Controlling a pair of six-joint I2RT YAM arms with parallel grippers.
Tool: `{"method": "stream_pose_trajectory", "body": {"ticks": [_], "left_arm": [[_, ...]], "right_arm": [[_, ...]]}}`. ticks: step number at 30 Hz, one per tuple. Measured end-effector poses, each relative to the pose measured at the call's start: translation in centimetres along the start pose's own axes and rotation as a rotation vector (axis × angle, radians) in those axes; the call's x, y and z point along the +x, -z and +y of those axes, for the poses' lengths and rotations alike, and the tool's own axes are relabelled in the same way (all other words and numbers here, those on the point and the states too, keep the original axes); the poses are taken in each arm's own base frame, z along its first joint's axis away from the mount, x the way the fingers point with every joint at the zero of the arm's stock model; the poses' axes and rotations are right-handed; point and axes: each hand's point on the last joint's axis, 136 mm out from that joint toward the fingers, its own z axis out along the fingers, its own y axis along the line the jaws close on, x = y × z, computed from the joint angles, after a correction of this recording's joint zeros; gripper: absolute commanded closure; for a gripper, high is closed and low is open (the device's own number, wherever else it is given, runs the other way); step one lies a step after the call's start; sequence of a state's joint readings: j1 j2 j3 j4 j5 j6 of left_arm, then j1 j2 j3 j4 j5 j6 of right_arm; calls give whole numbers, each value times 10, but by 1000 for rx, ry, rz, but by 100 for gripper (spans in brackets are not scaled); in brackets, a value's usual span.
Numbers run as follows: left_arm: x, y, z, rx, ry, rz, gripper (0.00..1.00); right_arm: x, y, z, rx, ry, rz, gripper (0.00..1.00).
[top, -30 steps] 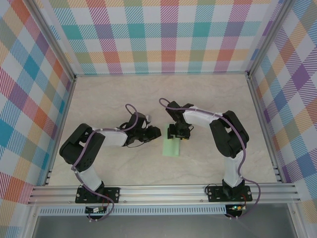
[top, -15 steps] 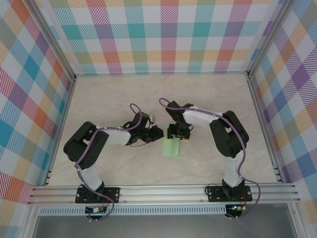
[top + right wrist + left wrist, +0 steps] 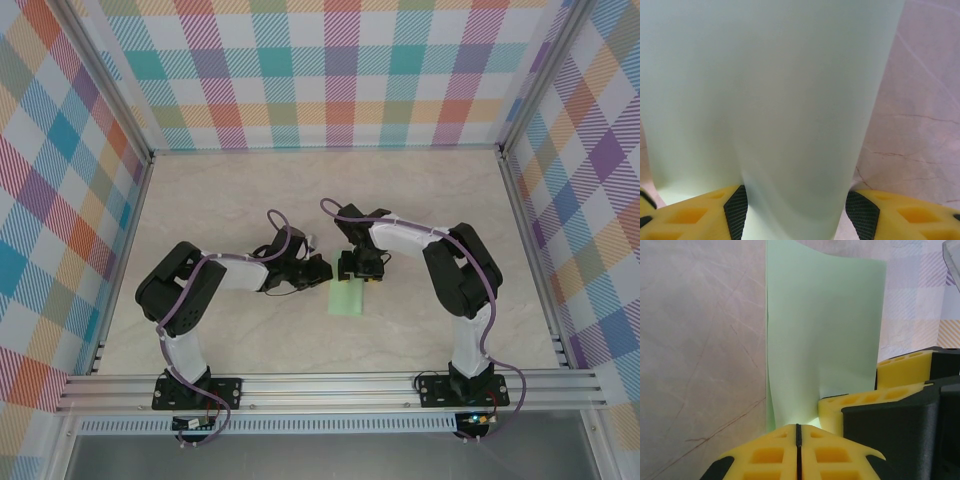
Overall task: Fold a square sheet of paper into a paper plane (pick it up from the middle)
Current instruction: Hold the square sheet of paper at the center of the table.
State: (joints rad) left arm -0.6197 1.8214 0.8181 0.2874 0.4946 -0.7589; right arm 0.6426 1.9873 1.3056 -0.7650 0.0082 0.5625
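Table (image 3: 250, 200): marbled top, boxed in by plaid walls (image 3: 330, 70).
Paper (image 3: 347, 298): pale green, lay mid-table between our two arms.
Left gripper (image 3: 797, 432): pads pressed together at the paper's edge; we could not tell whether they caught it.
Right gripper (image 3: 795, 210): part open around the paper's raised fold.
Crease: we judged it needed the right hold steady and a slow, straight left pull.

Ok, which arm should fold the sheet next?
Left, likely: the left claw is shut at one edge of the sheet, ready to pull it over. The right claw straddles the far end, pads wide apart: better as anchor.
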Motion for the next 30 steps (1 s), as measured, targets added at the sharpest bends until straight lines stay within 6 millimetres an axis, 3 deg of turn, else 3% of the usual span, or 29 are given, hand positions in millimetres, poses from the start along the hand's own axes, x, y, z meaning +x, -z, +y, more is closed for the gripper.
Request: {"method": "stream_pose_trajectory", "body": {"ticks": [12,18,30], "left_arm": [[1,-1,1,-4,3,5,93],[0,2,11,-60,5,-8,93],[-8,9,8,-78,-4,-55,93]], "right_arm": [[0,0,0,1,6,1,39],[1,0,0,2,24,3,40],[1,-1,-1,4,31,7,39]]}}
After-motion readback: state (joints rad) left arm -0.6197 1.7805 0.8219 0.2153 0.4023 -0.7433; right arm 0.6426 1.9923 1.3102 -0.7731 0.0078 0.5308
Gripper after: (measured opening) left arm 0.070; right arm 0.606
